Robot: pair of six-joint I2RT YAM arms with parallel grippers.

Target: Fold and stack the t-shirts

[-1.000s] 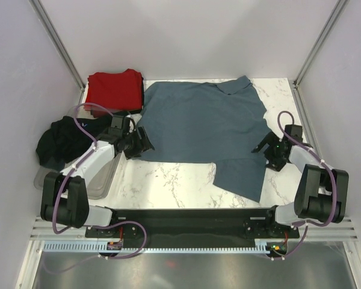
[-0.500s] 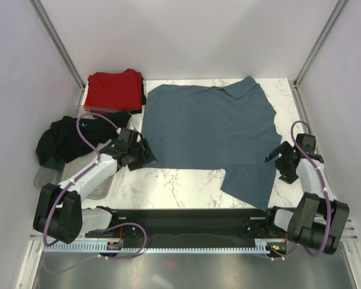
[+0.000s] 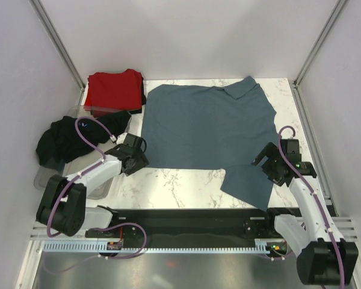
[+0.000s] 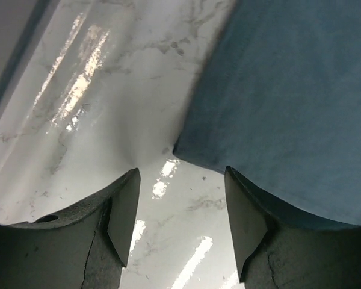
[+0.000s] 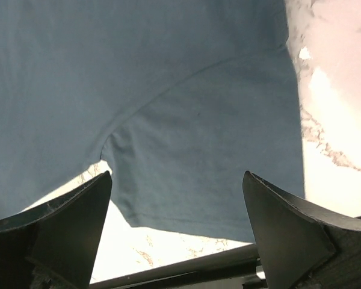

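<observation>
Since half a second ago my right gripper (image 3: 268, 166) has swung back in from the table's right edge and now hovers just at the right side of the blue-grey t-shirt (image 3: 204, 129), by its near sleeve (image 3: 249, 183). My left gripper (image 3: 137, 159) has eased slightly back toward me. The shirt itself has not shifted in that time, though 1 second ago it lay slightly further toward the left.

The shirt is spread flat on the marble table (image 3: 174, 180), collar at the far right. In my left wrist view its near left corner (image 4: 183, 147) lies just ahead of the gap of my left gripper (image 4: 180, 174), whose 2 fingers (image 4: 123, 211) stand moderately apart and hold nothing. In my right wrist view my right gripper (image 5: 177, 180) is spread wide and empty above the sleeve (image 5: 198, 168), with the shirt body (image 5: 138, 72) beyond it.

The red t-shirt (image 3: 114, 89) sits folded at the far left corner. The black t-shirt (image 3: 60, 141) lies crumpled over the clear tray (image 3: 102, 186), beside my left arm. Nothing lies between either gripper and the blue-grey cloth.
</observation>
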